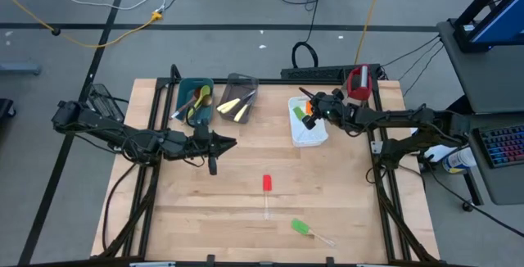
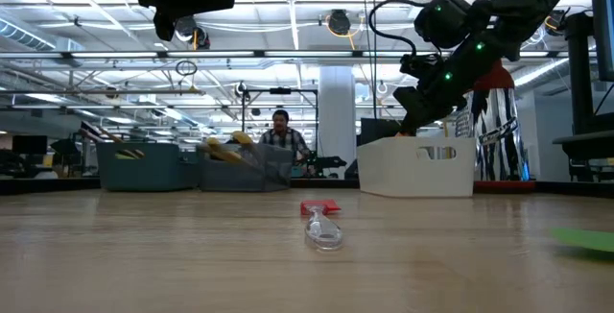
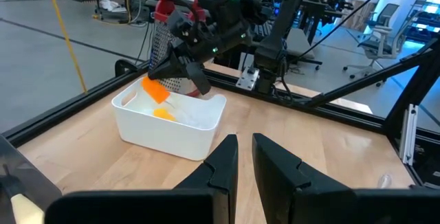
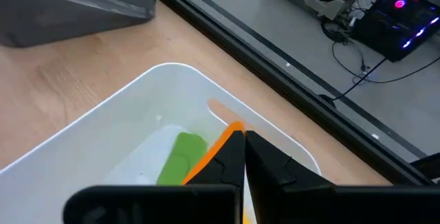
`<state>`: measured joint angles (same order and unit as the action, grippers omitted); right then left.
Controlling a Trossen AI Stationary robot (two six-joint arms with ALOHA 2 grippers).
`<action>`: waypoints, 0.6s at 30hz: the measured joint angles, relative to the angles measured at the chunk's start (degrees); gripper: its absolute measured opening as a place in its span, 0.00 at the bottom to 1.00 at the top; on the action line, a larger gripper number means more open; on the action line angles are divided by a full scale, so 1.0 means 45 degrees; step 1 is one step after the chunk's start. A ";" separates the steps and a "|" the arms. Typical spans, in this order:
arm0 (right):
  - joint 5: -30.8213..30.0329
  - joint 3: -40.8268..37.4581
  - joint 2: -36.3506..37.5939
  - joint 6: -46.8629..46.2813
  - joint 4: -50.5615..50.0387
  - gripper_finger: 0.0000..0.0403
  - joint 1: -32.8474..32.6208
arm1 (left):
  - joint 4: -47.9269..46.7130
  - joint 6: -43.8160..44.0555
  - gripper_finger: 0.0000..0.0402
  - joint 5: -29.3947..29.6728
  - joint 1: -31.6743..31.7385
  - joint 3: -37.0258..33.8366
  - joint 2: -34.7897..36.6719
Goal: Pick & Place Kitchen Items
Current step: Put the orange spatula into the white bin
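My right gripper (image 4: 240, 135) hovers over the white tub (image 1: 315, 138) at the back right, shut on an orange-headed spatula (image 3: 155, 90). A green spatula (image 4: 181, 159) and another orange piece (image 3: 163, 114) lie inside the tub. On the table's middle lies a red-headed spatula (image 1: 266, 183) with a clear handle, and nearer the front a green-headed one (image 1: 301, 228). My left gripper (image 3: 244, 141) hangs above the table left of centre, pointing toward the white tub. Its fingers stand a narrow gap apart with nothing between them. My right gripper has the orange spatula at its fingertips (image 4: 232, 129), slanting down from the table's right side into the tub. Its orange head (image 3: 155, 90) hangs at rim height, clear of the tub's floor. The fingers hide which part is pinched.
A teal tub (image 1: 195, 99) and a grey tub (image 1: 238, 97) with utensils stand at the back left. A metal box grater with a red handle (image 1: 358, 83) is at the back right corner. Bare wood lies around the two loose spatulas. A person (image 2: 281, 135) sits far behind the table.
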<state>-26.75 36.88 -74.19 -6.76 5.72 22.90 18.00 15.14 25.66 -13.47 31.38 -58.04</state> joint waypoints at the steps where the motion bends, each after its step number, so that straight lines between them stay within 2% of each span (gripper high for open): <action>1: 0.0222 0.0000 0.0000 -0.0003 -0.0001 0.00 0.0004 | 0.0000 0.0000 0.11 0.0018 0.0000 0.0000 0.0000; 6: 0.1676 0.0000 0.0010 -0.0437 -0.0302 0.00 0.0000 | 0.0000 0.0005 0.11 0.0080 0.0005 0.0000 0.0000; 13: 0.1616 -0.0005 0.0005 -0.0955 -0.1891 0.00 0.0033 | 0.0000 0.0005 0.11 0.0085 0.0005 0.0000 0.0000; 18: 0.1613 -0.0005 0.0005 -0.0962 -0.2100 0.02 0.0034 | 0.0000 0.0005 0.11 0.0090 0.0005 0.0000 0.0000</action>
<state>-19.49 36.86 -74.17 -11.09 -3.73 23.05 18.00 15.16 26.06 -13.45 31.38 -58.04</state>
